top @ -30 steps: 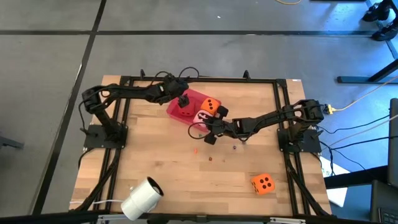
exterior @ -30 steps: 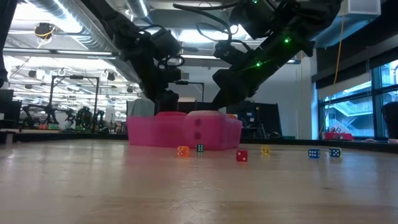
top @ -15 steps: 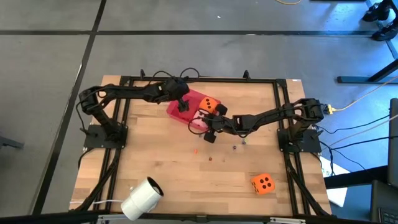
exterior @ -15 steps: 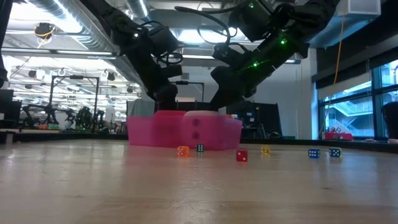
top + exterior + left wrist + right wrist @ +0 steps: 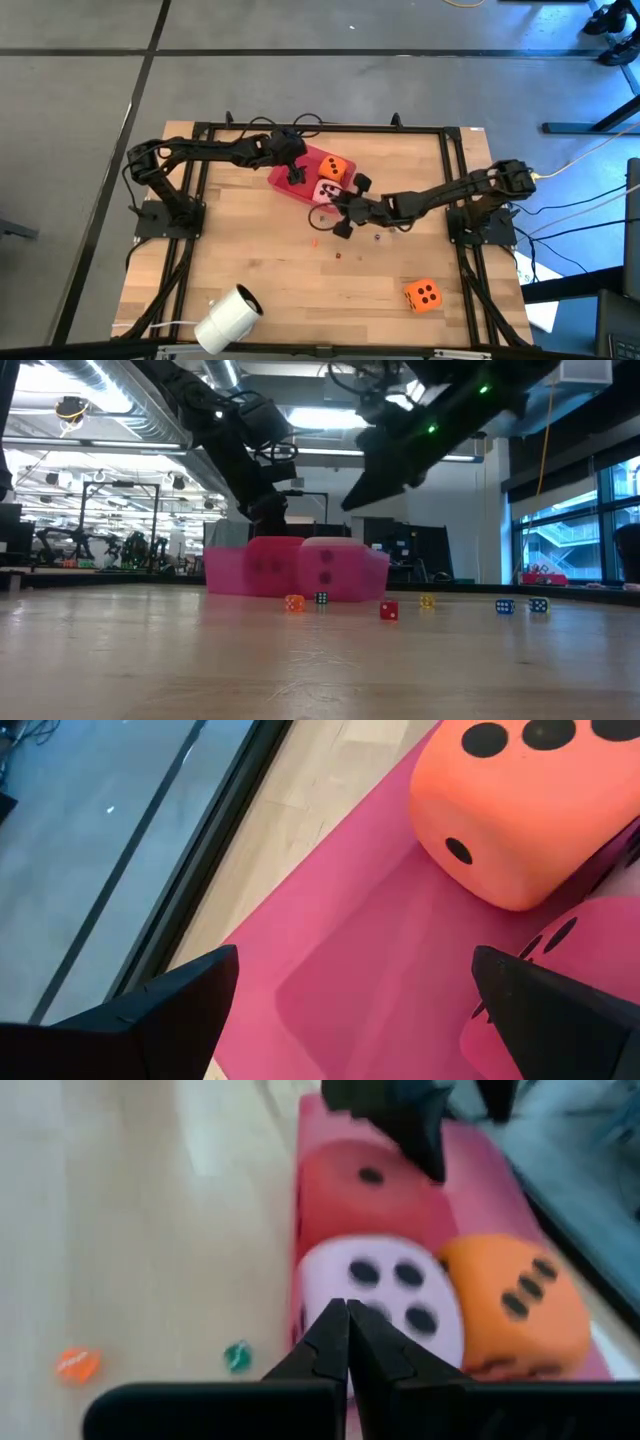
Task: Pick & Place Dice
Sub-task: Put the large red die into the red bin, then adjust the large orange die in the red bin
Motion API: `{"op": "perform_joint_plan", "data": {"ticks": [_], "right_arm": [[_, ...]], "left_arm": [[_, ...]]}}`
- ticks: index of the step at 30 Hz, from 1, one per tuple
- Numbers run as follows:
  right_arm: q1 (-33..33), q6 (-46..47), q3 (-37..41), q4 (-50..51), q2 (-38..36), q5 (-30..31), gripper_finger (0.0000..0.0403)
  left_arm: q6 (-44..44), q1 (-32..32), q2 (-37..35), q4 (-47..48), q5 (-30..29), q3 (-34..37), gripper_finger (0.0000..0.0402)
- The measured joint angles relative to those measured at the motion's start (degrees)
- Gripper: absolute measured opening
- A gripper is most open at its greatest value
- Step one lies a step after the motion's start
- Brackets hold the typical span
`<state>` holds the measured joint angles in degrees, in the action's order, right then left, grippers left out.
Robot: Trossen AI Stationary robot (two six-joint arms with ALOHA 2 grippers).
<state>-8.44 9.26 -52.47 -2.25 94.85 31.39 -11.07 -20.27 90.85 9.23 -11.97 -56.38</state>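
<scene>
Overhead, wooden table (image 5: pixel 250 270), grey floor (image 5: pixel 80 110), lab beyond

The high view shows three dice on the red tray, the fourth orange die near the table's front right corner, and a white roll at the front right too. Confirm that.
One thing is wrong: the white roll lies at the front left, as the high view shows. Three dice, orange, pink and red, do sit on the red tray, and the other orange die lies near the front right corner.

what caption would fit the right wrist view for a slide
Right gripper shut and empty, facing the red tray holding the red die, pink die and orange die.
</scene>
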Motion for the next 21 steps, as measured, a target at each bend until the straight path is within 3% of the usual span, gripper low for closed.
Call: {"op": "perform_joint_plan", "data": {"ticks": [10, 14, 19, 21], "right_arm": [[-1.1, 16.7, 0.0, 20.4, -1.0, 2.7, 0.0001], [0.6, 18.8, 0.1, 21.9, 0.1, 3.7, 0.0001], [3.3, 18.6, 0.0, 22.9, 0.7, 5.0, 0.0001], [4.7, 18.5, 0.0, 23.4, 0.7, 5.5, 0.0000]], "left_arm": [[-0.1, 1.6, 0.0, -4.0, 0.4, 0.0, 0.0400], [-1.0, 2.1, 0.0, -4.3, 0.3, 0.0, 0.0400], [-2.9, 2.1, -0.5, -8.8, -9.7, 0.0, 0.0400], [-3.8, 1.2, -0.9, -10.4, -11.2, -0.1, 0.0400]]}}
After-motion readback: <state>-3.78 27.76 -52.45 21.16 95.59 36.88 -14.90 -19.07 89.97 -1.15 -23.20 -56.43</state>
